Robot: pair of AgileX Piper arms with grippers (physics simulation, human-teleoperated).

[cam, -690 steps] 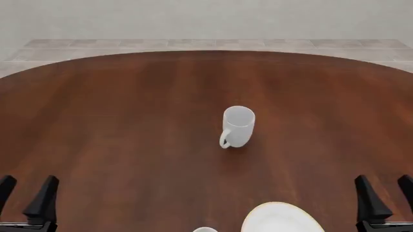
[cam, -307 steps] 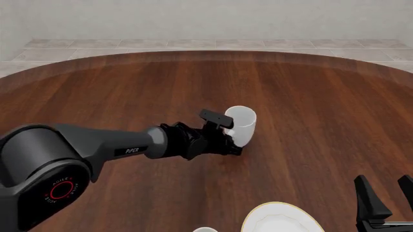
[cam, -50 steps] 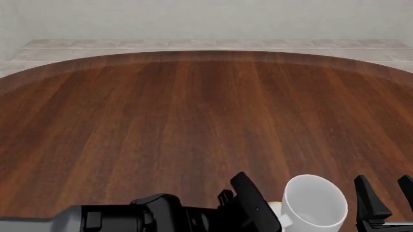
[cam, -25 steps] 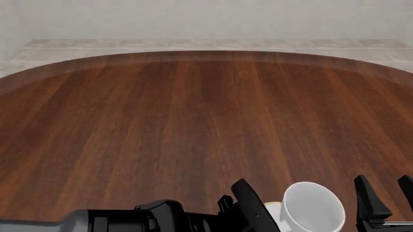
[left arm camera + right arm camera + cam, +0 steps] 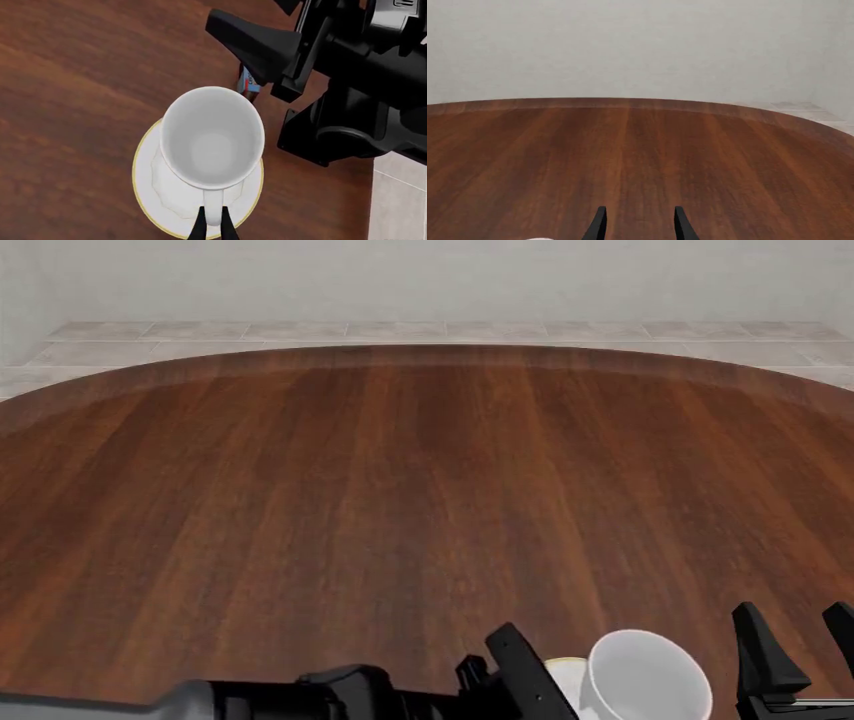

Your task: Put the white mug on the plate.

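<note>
The white mug (image 5: 212,137) is upright, its open mouth facing the left wrist camera, directly over the middle of the gold-rimmed plate (image 5: 150,187). My left gripper (image 5: 212,229) is shut on the mug's loop handle. Whether the mug's base touches the plate cannot be seen. In the front view the mug (image 5: 650,677) is at the bottom edge, with the left gripper (image 5: 554,690) beside it and only a sliver of the plate (image 5: 565,668) showing. My right gripper (image 5: 802,652) stands open just right of the mug, holding nothing. Its fingers (image 5: 599,225) point across bare table.
The right arm's black base (image 5: 360,100) stands close beside the plate. A small blue and red object (image 5: 248,86) lies between that base and the mug. The brown wooden table (image 5: 400,490) stretches away in front, ending in a curved far edge.
Over the last second the mug, held by my left gripper, has sunk lower toward the plate and the front view's bottom edge. The right gripper has not moved.
</note>
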